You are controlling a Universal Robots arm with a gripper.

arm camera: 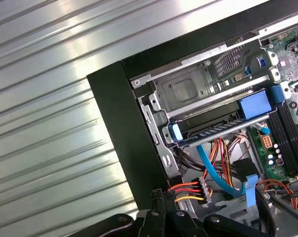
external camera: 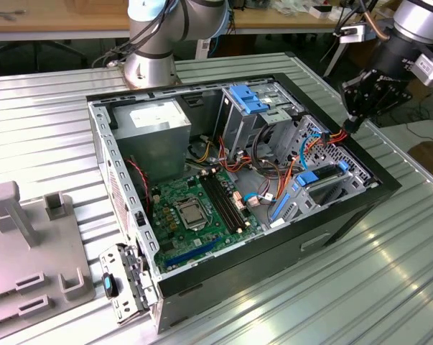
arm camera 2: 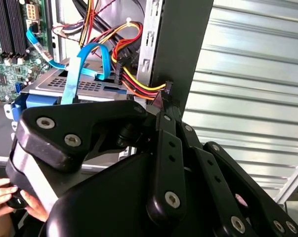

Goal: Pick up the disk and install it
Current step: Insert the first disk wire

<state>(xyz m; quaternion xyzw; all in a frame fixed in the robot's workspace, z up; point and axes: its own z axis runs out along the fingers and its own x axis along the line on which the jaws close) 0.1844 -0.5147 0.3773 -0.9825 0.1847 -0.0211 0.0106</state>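
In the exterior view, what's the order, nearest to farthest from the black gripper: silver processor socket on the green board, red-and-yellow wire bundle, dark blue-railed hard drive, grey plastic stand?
From the gripper:
1. Red-and-yellow wire bundle, right beside it.
2. Dark blue-railed hard drive, in the metal bay.
3. Silver processor socket, mid-case.
4. Grey plastic stand, exterior view's far left.

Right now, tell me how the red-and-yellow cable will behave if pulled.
Probably floppy: the cable is thin separate wires, curving in the second wrist view. Likely light for the gripper shut on its end. It may tug back, since its wires run on into the case.
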